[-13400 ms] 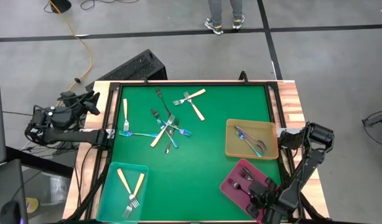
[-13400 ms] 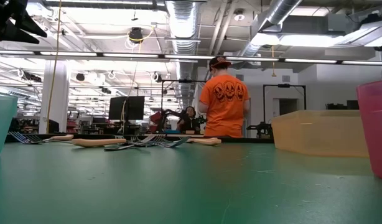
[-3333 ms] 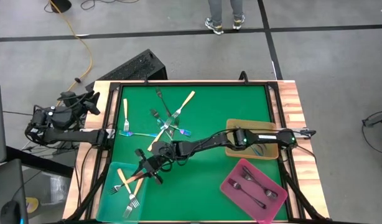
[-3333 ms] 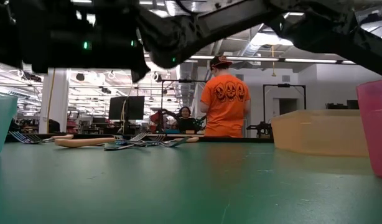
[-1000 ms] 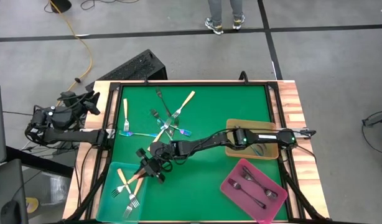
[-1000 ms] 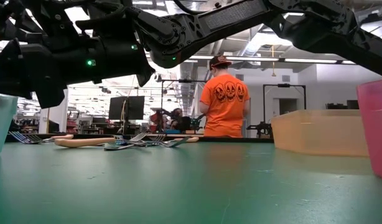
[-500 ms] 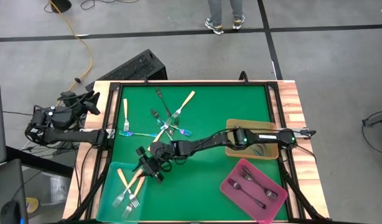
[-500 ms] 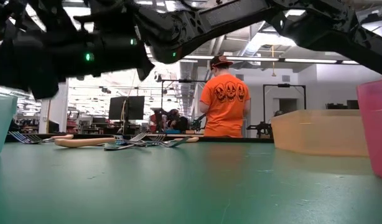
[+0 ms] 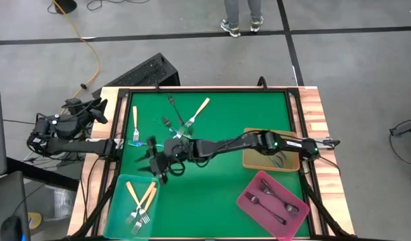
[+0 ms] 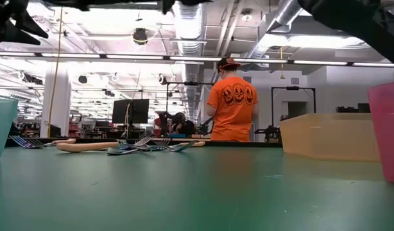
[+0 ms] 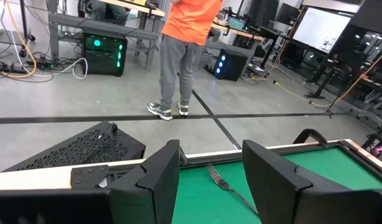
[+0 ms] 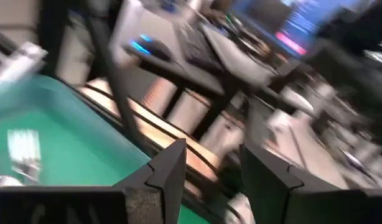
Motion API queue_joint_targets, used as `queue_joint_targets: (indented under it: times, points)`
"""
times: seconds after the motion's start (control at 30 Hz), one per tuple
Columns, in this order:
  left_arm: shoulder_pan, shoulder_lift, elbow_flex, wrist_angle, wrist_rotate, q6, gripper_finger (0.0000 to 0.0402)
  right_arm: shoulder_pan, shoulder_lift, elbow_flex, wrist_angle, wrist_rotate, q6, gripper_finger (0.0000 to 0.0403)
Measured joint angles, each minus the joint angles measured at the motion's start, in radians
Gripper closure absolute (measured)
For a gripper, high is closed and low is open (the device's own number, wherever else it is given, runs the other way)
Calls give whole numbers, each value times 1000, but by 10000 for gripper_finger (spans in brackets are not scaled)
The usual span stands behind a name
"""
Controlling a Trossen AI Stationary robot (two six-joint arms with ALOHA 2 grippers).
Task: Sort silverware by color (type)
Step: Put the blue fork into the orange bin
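Observation:
Loose silverware [image 9: 179, 127] lies in a crossed heap on the green mat, toward the far left: cream-handled, dark and iridescent forks; the low view shows the same heap [image 10: 139, 146]. Three cream-handled forks [image 9: 140, 202] lie in the teal tray [image 9: 117, 194]. My right gripper [image 9: 152, 161] hangs open and bare above the mat, between the heap and the teal tray; its wrist view shows nothing between the fingers [image 12: 213, 149]. My left gripper [image 11: 209, 152] waits open, raised beyond the table's left edge [image 9: 92, 110].
A tan tray [image 9: 286, 161] with iridescent forks and a pink tray [image 9: 249, 201] with dark forks stand at the right. My right arm [image 9: 232, 144] spans the mat's middle. A person in an orange shirt [image 10: 230, 99] stands beyond the far edge.
My right gripper has risen from just beside the teal tray and gone toward the far edge; in the low view it has left the picture upward. A cream-handled fork that was at its fingers now lies in the teal tray beside the other two.

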Motion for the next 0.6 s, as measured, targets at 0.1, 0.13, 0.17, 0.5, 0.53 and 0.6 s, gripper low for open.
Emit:
queue_joint_targets:
  times: [0.1, 0.13, 0.17, 0.5, 0.53, 0.6]
  points:
    - [0, 0, 0, 0, 0, 0, 243, -21, -28, 1, -81, 75, 1, 232]
    - [0, 0, 0, 0, 0, 0, 243, -30, -33, 2, -115, 81, 3, 232]
    - [0, 0, 0, 0, 0, 0, 243, -39, -37, 2, -153, 80, 3, 232]
    - [0, 0, 0, 0, 0, 0, 243, -115, -37, 1, -442, 77, 10, 233]
    - [0, 0, 0, 0, 0, 0, 243, -120, -37, 1, -459, 76, 10, 233]
    - [0, 0, 0, 0, 0, 0, 243, -130, -37, 1, -481, 75, 12, 233]
